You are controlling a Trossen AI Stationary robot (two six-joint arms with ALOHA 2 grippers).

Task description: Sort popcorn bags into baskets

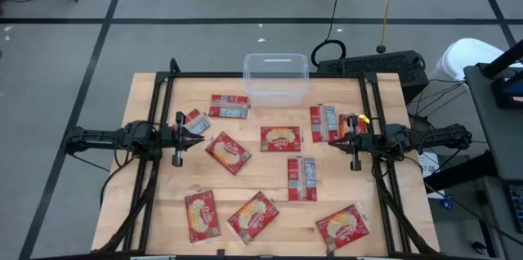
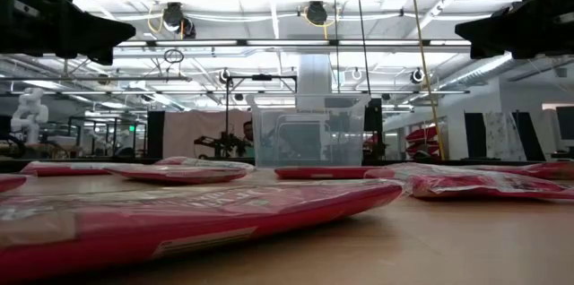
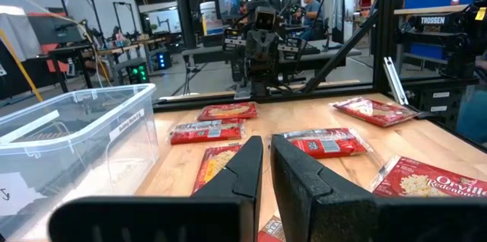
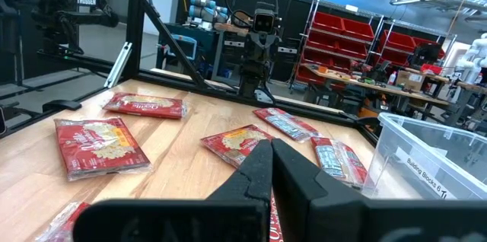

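Note:
Several red and yellow popcorn bags lie flat on the wooden table, among them one in the middle, one reverse side up and three along the near edge. The basket, a clear plastic tub, stands at the far edge in the middle. My left gripper hovers level at the table's left side, shut but for a narrow slit, holding nothing. My right gripper hovers level at the right side, shut, with nothing in it. The two grippers point toward each other.
Black frame rails run along the table's left and right sides. A black box and cables lie beyond the far edge. Bare wood shows between the bags. In the low view a bag lies close in front.

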